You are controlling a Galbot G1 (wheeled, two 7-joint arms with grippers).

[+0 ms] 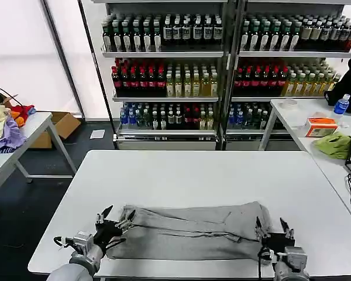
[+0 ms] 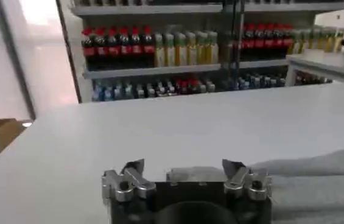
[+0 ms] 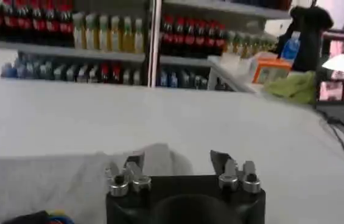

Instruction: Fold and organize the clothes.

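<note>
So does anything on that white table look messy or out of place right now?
Nothing is spilled or damaged. The grey garment lies as a long folded band along the table's near edge, a bit rumpled, its left end narrower. The left pincer and right pincer sit open at its two ends.

Head cam looks down; wrist cams low, share table (image 1: 222,175)

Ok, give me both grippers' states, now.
Left gripper: open, holding nothing, at the grey garment's left end.
Right gripper: open, holding nothing, at its right end.
</note>
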